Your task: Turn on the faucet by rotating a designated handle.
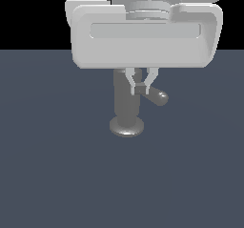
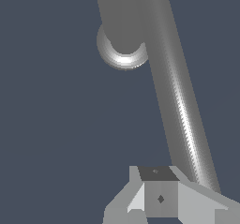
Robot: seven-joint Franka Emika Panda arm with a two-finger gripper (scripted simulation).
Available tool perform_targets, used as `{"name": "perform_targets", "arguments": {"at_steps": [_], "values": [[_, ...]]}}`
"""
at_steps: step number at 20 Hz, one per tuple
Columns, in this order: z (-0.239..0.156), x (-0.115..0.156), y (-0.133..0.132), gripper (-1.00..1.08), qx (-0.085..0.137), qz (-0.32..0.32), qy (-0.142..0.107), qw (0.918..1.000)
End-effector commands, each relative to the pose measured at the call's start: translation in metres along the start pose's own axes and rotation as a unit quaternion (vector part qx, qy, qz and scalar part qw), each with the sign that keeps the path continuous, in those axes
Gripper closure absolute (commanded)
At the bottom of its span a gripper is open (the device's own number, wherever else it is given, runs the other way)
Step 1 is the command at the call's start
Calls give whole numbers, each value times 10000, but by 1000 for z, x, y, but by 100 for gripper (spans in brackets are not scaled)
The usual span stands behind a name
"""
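The faucet (image 1: 126, 103) is an upright grey cylinder on a round base disc (image 1: 127, 126), standing mid-scene in the exterior view. Its handle (image 1: 158, 97), a short rod with a rounded tip, juts toward the exterior view's right. My gripper (image 1: 140, 89) hangs from above with its fingertips pressed together just in front of the handle's root, beside the cylinder. In the wrist view the handle (image 2: 180, 106) runs as a long shiny rod past the shut fingertips (image 2: 160, 197) of the gripper (image 2: 158, 183), touching or nearly touching their side. Nothing sits between the fingers. The faucet's body (image 2: 123, 17) and base (image 2: 121, 60) show farther off.
A flat dark blue-grey floor (image 1: 57, 174) spreads all around the faucet. My large white hand housing (image 1: 143, 36) covers the faucet's top in the exterior view.
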State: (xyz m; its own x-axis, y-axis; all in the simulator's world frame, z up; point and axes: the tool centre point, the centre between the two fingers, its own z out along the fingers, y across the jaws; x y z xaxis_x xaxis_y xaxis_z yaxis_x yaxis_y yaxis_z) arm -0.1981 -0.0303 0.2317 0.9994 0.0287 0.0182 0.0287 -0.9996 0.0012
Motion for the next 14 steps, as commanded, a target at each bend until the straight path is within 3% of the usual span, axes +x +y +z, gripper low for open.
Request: {"name": "perform_targets", "arguments": {"at_steps": [1,14], "values": [[10,0,16,108,5,44,-93,9999],[11,10,75,108,5,44,-93,9999]]}}
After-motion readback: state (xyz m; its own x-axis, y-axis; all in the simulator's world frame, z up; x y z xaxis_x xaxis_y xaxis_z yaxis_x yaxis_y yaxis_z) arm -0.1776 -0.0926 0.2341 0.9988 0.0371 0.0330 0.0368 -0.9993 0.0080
